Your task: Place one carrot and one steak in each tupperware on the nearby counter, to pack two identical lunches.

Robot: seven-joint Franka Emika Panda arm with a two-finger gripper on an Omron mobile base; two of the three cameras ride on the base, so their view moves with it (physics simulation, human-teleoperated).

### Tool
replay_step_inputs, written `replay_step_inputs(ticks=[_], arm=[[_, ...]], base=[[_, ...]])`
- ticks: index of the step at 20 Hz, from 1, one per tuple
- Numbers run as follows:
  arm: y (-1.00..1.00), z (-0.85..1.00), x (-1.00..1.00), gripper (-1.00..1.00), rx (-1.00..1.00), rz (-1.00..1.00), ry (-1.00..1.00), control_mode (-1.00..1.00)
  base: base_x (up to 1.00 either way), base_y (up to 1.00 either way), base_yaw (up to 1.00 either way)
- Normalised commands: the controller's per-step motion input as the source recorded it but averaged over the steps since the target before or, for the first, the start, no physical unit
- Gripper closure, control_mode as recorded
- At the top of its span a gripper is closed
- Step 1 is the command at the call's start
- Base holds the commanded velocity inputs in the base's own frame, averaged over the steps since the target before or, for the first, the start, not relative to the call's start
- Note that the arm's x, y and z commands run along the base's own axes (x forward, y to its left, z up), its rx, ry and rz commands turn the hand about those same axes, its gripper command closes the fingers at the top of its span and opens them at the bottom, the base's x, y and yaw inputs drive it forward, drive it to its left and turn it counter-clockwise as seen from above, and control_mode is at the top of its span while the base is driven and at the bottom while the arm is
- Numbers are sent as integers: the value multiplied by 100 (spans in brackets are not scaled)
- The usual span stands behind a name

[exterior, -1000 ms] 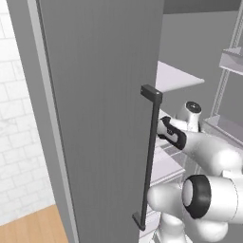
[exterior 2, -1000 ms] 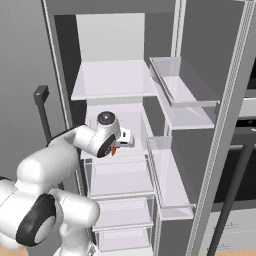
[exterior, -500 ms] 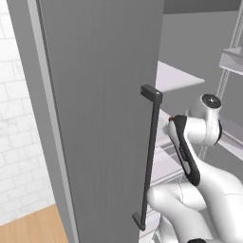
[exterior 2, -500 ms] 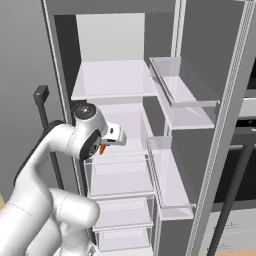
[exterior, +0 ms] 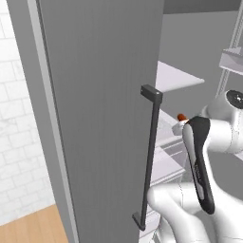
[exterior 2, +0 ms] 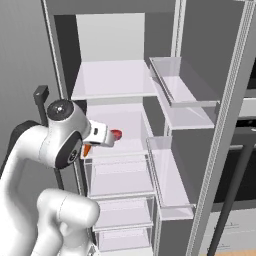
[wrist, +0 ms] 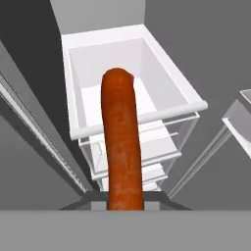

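In the left base view, the gripper (exterior: pixel 182 124) is sitting beside the open fridge door (exterior: pixel 99 114) and its dark handle (exterior: pixel 148 156), with an orange carrot (exterior: pixel 181 116) tip peeking out. In the right base view, the gripper (exterior 2: pixel 100 142) is hanging in front of the fridge shelves (exterior 2: pixel 117 82) above the clear drawers (exterior 2: pixel 120 175), the carrot (exterior 2: pixel 86 150) poking below it. In the hand view, the jaws are pinching the carrot (wrist: pixel 122 142), which is pointing up the picture over an open white drawer (wrist: pixel 88 125).

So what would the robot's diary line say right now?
tool: shut on carrot | place: open fridge, above drawer | packing: not yet
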Motion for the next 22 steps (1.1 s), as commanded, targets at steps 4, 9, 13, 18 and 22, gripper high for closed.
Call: replay_step_inputs(ticks=[4, 9, 13, 18, 22], arm=[[16, 20, -83, 100, 4, 0, 0, -100], [5, 12, -94, 100, 3, 0, -1, -100], [0, 0, 0, 100, 0, 0, 0, 100], [0, 0, 0, 100, 0, 0, 0, 100], [0, 0, 0, 100, 0, 0, 0, 100]], base=[[0, 0, 0], [0, 0, 0], [-100, 0, -3], [-100, -4, -15], [-48, -13, -40]])
